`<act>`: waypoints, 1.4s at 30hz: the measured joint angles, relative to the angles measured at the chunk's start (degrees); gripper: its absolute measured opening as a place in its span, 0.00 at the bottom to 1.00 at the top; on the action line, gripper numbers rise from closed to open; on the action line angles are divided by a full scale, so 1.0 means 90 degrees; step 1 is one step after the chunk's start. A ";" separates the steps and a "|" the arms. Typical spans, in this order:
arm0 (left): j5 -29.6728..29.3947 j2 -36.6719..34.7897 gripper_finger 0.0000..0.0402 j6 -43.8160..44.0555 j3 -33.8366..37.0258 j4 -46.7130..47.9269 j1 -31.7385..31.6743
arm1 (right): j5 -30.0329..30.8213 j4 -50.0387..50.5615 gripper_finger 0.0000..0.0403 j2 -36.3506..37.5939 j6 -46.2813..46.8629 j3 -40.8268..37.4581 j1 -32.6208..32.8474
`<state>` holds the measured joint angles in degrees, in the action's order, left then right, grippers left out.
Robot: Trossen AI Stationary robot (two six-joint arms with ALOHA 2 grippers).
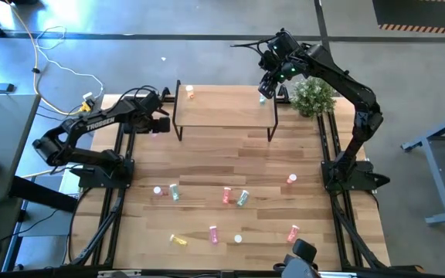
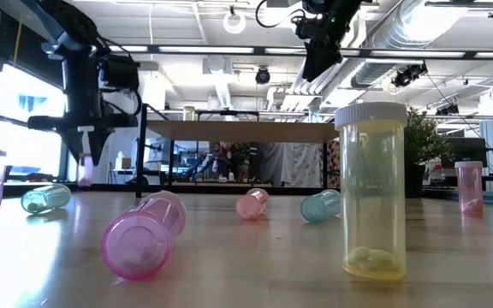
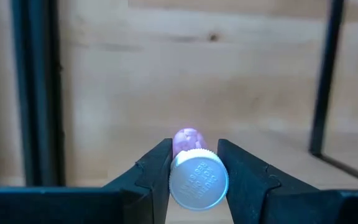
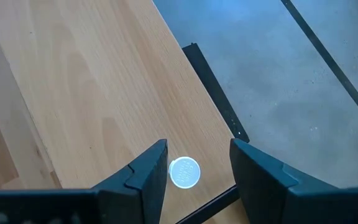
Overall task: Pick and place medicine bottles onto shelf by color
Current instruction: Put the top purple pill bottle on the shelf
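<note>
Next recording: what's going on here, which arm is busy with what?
Both arms work at the shelf. The left gripper is closed on a pink bottle by its white cap, beside the shelf's left legs near the tabletop. The right gripper hovers open over the shelf's right end, above a white-capped bottle standing there. Another bottle stands at the shelf's left end. Roughly nine more bottles lie scattered on the table.

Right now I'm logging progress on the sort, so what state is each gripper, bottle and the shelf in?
Left gripper: shut on a pink white-capped bottle, beside the shelf's left end.
Right gripper: open, above a white-capped bottle standing on the shelf's right end.
Light-wood shelf on dark legs: upright, an orange bottle on its left end.
Tall yellow bottle: upright on the table.
Near pink bottle: lying down.
</note>
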<state>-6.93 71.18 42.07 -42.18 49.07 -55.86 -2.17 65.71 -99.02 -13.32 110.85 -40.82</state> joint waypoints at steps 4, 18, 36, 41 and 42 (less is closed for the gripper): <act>-0.0188 -0.0110 0.28 -0.0127 -0.0541 0.0259 0.0000 | 0.0000 0.0002 0.41 0.0000 0.0000 -0.0002 0.0000; -0.0622 -0.0170 0.29 -0.0205 -0.1964 0.1132 -0.0090 | 0.0000 0.0005 0.41 0.0000 0.0000 -0.0001 0.0000; -0.0542 -0.0307 0.29 0.0043 -0.2454 0.1325 0.0580 | 0.0000 0.0005 0.41 0.0000 -0.0002 -0.0002 0.0000; -0.0766 -0.0335 0.29 -0.0053 -0.3226 0.1332 0.0660 | 0.0000 0.0005 0.41 0.0000 -0.0001 -0.0002 -0.0001; -0.0786 -0.0337 0.29 -0.0092 -0.3385 0.1313 0.0674 | 0.0000 0.0005 0.41 0.0000 -0.0002 -0.0001 0.0000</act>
<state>-14.01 68.15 41.24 -72.64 60.89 -49.79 -2.17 65.76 -99.02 -13.34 110.83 -40.82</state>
